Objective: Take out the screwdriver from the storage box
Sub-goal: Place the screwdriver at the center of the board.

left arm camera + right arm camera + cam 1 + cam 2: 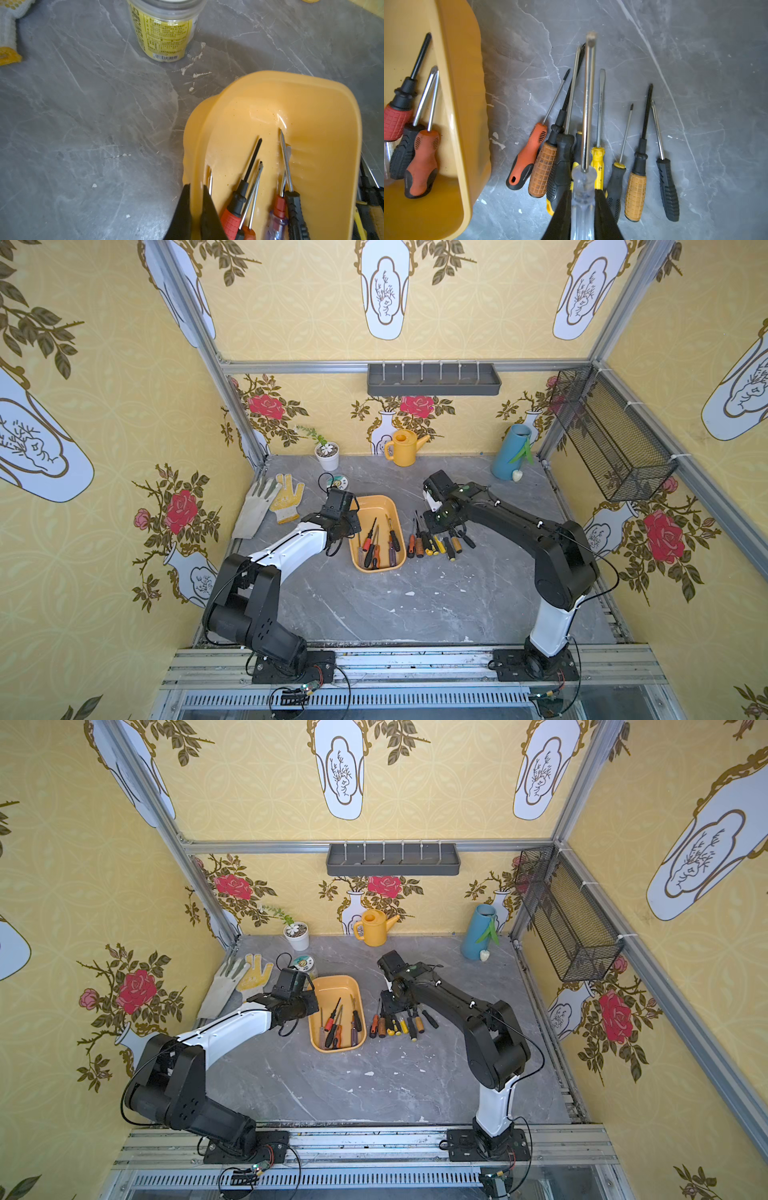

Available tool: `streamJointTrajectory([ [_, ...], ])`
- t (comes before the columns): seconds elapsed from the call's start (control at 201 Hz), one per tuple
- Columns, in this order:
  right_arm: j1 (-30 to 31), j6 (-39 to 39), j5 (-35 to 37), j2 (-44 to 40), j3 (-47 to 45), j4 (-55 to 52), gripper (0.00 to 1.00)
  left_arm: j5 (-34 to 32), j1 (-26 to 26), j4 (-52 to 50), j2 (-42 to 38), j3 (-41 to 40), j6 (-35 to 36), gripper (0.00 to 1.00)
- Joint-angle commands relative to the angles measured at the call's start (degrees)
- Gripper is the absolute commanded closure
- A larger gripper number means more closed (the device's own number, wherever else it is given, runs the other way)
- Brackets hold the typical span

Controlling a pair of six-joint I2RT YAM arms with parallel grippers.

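Observation:
The storage box [376, 498] [332, 978] is a shallow yellow-orange tub in the middle of the grey table, with several screwdrivers [376, 543] lying in it. My left gripper [196, 186] [353, 526] is shut on the storage box's left wall [195, 133], one jaw inside and one outside. My right gripper [583, 191] [434, 522] is shut on the clear handle of a screwdriver [588, 93]. It holds that screwdriver over a row of several screwdrivers [635, 187] [436, 541] lying on the table just right of the box [460, 104].
A yellow-labelled jar [164, 31] [337, 481] stands behind the box, and work gloves [270, 502] lie at far left. A potted plant [328, 454], yellow watering can [405, 448] and blue vase [511, 452] line the back wall. A grey tray [434, 381] and mesh basket [611, 435] hang above.

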Motion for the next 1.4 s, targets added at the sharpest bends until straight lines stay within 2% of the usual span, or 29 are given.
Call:
streamJointTrajectory([
  [0.0,0.96,0.69,-0.98,0.21,0.19,0.27,1.00,0.03,0.07,1.75,-0.12,0.11,0.07,1.00],
  [0.314,2.93,4.61,-3.58,4.35,2.21,0.54,1.00,-1.64,0.08,0.01,-1.01,0.61,1.48,1.00],
  [0.672,1.72,2.94,4.63,5.40,1.99,-4.85,1.00,-1.48,0.08,0.29,-0.63,0.65,1.45,1.00],
  [0.816,0.41,2.27,5.27,5.57,0.52,-4.59,1.00,-1.63,0.08,0.20,-0.73,0.68,1.48,1.00],
  [1.399,-1.67,2.27,1.53,7.17,-3.17,-1.60,1.00,-1.64,0.08,0.02,-0.47,0.47,1.10,1.00],
])
